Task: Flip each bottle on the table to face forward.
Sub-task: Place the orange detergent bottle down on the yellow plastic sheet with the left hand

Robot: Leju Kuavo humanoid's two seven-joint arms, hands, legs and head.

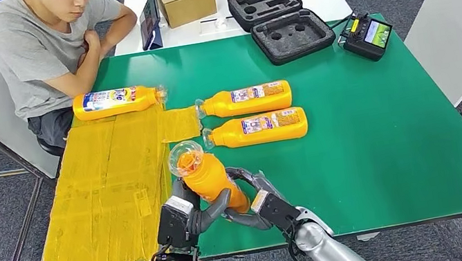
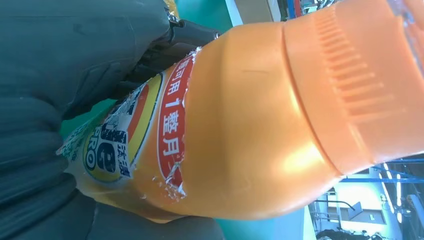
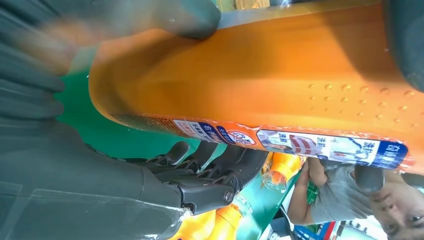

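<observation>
Left robot hand point(image 1: 182, 215) and right robot hand point(image 1: 261, 204) both gripping, fingers curled.

4 orange bottles, 1 person, 1 box, 1 case, 1 controller.
Bottles: held one point(image 1: 209, 176) at 6 o'clock, pair point(image 1: 248, 100) point(image 1: 259, 128) centre, one point(image 1: 115, 102) at 10.

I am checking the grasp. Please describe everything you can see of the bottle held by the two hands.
The held bottle is orange plastic with a clear cap and a torn printed label. It is lifted above the green table's near edge, tilted, cap pointing away from the robot. The left hand and right hand grip its lower body from either side.
</observation>
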